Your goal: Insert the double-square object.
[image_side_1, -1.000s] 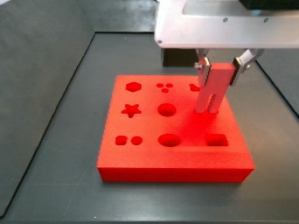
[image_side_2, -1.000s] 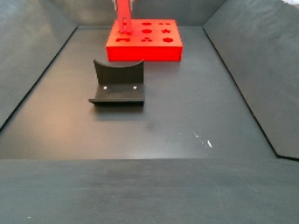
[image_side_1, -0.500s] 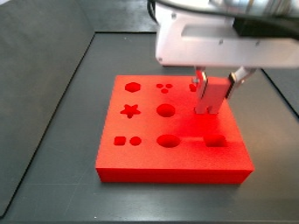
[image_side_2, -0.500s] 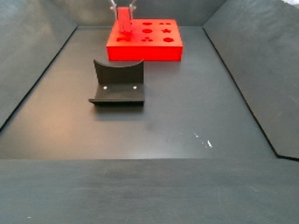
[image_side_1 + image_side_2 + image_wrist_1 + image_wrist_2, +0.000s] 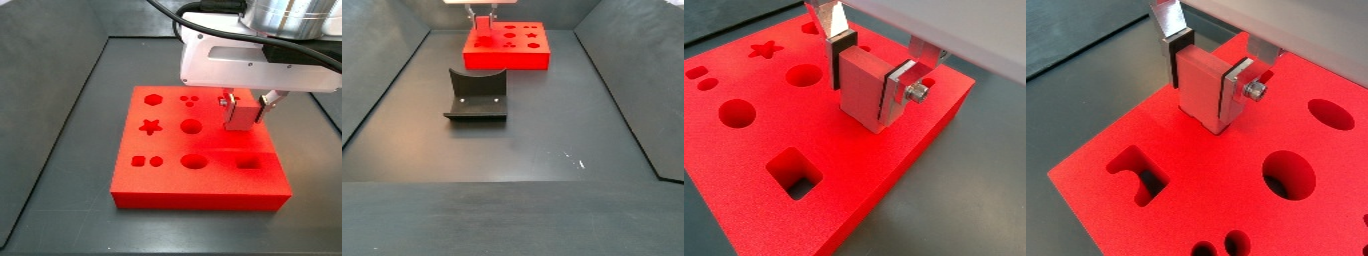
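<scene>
Wrist views show the gripper (image 5: 869,72) with jaws pinching the double-square object (image 5: 865,92) upright, its lower end touching or entering the red board (image 5: 764,140), presumably to drop it into a matching hole. Seen from a side view, the arm hangs vertically over the board's right half (image 5: 201,150).

Bright, even overhead light; sharp wrist views, softer side views.

In both wrist views the gripper (image 5: 869,62) and the double-square object (image 5: 861,90) look crisp, with soft shadow on the red board (image 5: 885,190). In a side view the dark floor (image 5: 543,150) shows faint glare, and distant detail blurs.
</scene>
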### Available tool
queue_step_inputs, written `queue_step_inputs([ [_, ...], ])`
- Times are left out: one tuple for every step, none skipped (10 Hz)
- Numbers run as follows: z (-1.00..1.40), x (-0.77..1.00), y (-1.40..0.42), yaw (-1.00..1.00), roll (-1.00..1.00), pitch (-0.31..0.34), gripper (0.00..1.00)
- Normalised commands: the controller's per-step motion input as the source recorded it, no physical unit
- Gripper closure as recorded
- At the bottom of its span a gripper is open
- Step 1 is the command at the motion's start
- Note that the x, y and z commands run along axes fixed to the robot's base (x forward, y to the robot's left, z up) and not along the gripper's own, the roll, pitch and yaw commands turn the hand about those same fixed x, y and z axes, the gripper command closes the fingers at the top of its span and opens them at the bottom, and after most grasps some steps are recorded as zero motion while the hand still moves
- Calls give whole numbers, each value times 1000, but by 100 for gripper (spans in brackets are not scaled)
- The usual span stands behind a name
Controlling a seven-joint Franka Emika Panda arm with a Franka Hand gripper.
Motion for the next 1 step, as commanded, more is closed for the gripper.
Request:
queue_step_inputs([
  [0, 0, 0, 0, 0, 0, 100],
])
